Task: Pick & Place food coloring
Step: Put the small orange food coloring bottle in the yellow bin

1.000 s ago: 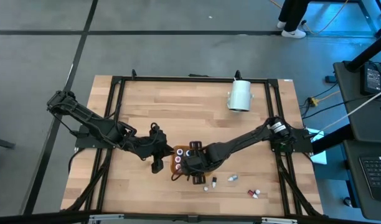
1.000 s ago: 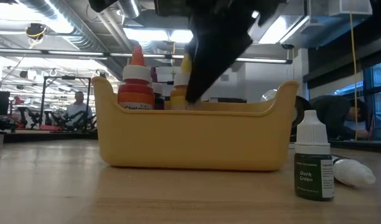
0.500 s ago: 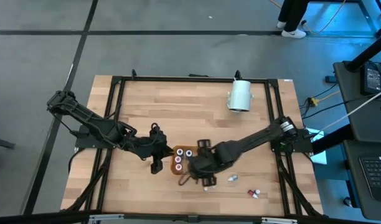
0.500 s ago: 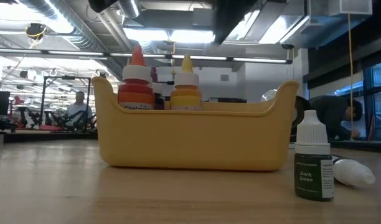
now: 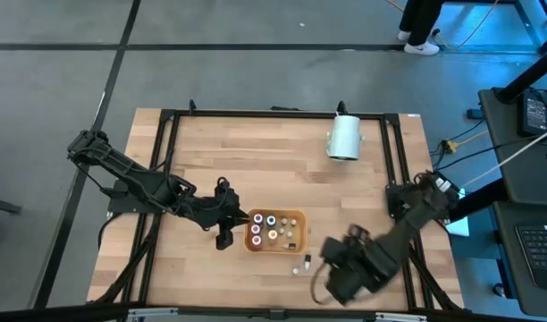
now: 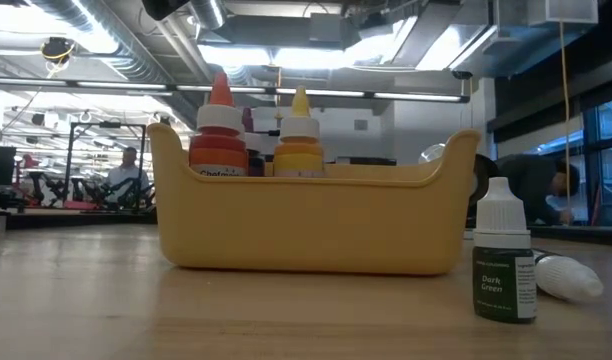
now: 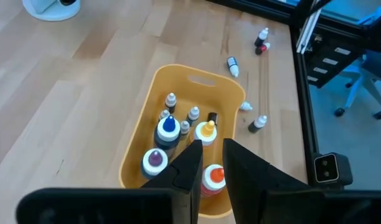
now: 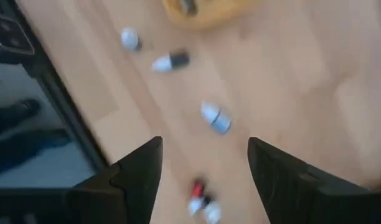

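The food coloring is a set of tiny bottles. Several stand in the orange tray [image 5: 275, 230], among them an orange-capped one [image 6: 218, 128] and a yellow one [image 6: 299, 135]. More are on the table to the tray's right: a "Dark Green" bottle [image 6: 504, 265] upright and a white one [image 6: 569, 277] on its side. My right gripper [image 5: 332, 277] is open above the table's near edge, right of the tray, over loose bottles [image 8: 214, 117]. My left gripper [image 7: 212, 146] stays at the tray's left end [image 5: 227, 234], its fingers a little apart.
A large white cylinder [image 5: 344, 137] lies near the table's far edge. Two small bottles [image 5: 301, 266] sit just near-side of the tray; a red-and-white one [image 8: 200, 202] lies farther right. A black frame rail [image 5: 408, 179] borders the table. Bare wood stretches between the tray and the cylinder.
My right gripper has lifted out of the tray, leaving the yellow bottle standing there. It has then swung fast toward the table's near right corner. The tray and the left arm have kept still.
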Available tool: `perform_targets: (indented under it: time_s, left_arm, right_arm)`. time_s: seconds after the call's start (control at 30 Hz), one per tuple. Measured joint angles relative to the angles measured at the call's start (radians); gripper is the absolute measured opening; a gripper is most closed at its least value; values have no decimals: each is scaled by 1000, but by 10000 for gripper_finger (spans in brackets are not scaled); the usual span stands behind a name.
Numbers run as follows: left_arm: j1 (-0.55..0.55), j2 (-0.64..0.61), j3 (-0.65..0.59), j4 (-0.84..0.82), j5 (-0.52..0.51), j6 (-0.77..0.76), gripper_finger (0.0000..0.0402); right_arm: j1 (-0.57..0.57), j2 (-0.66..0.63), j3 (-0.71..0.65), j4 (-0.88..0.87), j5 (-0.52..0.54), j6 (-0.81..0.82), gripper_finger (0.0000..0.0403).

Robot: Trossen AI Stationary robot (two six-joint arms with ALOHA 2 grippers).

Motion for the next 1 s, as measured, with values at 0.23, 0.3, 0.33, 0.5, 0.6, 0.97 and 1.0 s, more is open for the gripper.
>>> perform_targets:
  time_s: [0.23, 0.3, 0.33, 0.5, 0.6, 0.97, 1.0]
  left_arm:
    - [0, 0, 0, 0, -47, 0, 59]
    - [0, 0, 0, 0, -70, 0, 59]
    - [1, 0, 0, 0, -81, 1, 59]
    - [19, 0, 0, 1, -80, 0, 59]
    - [32, 0, 0, 0, -56, 0, 59]
    - [47, 0, 0, 9, -1, -8, 59]
    - [47, 0, 0, 12, -2, -8, 59]
  right_arm:
    - [179, 0, -88, -4, -60, 541, 230]
    - [207, 0, -121, -4, -103, 663, 223]
    - [217, 0, -138, 2, -130, 706, 219]
    - [247, 0, -229, 75, -169, 841, 198]
    - [254, 0, -284, 104, -171, 882, 187]
    - [226, -1, -239, -86, -202, 879, 175]
    - [221, -1, -225, -117, -202, 883, 175]
